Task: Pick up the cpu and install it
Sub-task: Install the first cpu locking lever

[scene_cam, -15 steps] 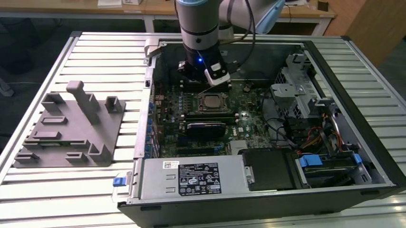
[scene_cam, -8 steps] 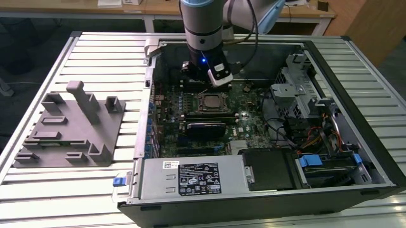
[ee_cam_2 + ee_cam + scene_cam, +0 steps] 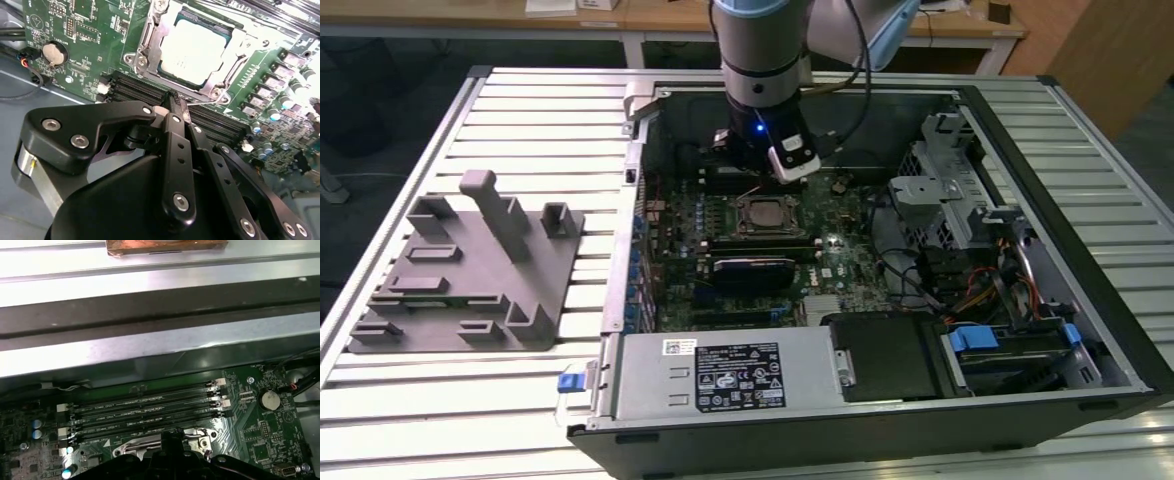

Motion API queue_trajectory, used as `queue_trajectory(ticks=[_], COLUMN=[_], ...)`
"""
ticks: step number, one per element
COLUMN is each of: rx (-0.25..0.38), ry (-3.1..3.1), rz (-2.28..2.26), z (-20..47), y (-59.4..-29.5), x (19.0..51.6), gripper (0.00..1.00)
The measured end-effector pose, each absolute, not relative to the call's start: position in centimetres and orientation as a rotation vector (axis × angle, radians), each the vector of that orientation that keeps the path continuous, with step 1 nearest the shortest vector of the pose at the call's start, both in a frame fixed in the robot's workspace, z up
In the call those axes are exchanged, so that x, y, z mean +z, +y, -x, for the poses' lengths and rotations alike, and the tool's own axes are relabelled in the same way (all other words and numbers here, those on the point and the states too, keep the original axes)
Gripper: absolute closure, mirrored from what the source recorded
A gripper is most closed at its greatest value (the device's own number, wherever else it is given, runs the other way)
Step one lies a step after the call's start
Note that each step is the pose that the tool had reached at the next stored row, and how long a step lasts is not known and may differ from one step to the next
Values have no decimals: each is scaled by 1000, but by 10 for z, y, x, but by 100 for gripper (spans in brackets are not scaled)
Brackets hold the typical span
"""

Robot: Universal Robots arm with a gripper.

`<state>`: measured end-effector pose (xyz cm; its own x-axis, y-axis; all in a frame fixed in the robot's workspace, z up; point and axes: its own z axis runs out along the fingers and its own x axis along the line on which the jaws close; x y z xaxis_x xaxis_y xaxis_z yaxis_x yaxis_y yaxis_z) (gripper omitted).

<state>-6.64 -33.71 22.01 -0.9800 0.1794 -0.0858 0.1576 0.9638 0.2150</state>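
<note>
Pincer [image 3: 178, 102]: clenched, empty, beside socket frame [image 3: 150, 45]. Cpu [image 3: 192, 50]: seated in socket; light, stiff, fragile, likely slippery; grip opposite edges.

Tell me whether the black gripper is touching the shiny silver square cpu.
Apart. In the second wrist view the gripper ends over the dark memory slots, with the socket frame's metal edge between it and the seated cpu.

no legible text, label [image 3: 736, 374] print unreadable
</note>
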Motion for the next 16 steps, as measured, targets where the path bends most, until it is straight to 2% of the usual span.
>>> queue_trajectory(ticks=[16], rx=[316], ry=[3001], rz=[-269], z=[66], y=[-327], x=[205], gripper=[89])
